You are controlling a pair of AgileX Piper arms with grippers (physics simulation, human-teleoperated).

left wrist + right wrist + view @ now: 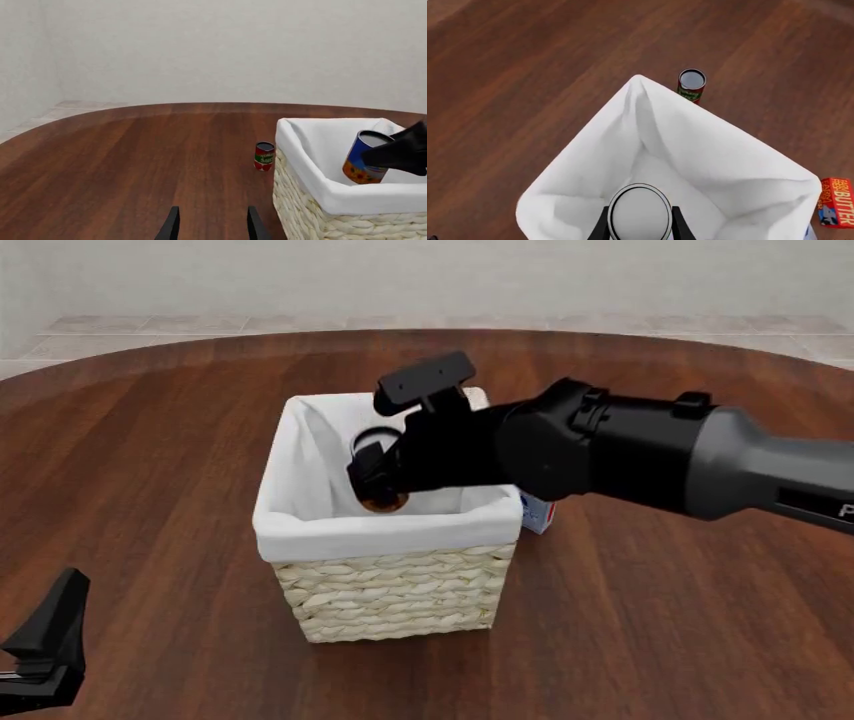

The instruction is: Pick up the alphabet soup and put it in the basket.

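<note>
Front view: right gripper (375,472) clasps alphabet soup (370,445) inside basket (387,595).

Left tool (212,225): two dark fingertips, spread apart and holding nothing, above the brown wooden worktop (120,160). The basket (313,220) (white liner folded over its rim) stands nearby. Above its opening, the alphabet soup (363,157) sits tilted, clamped by the right tool (400,150). A small red-and-green can (264,156) stands upright just beside the basket.
</note>
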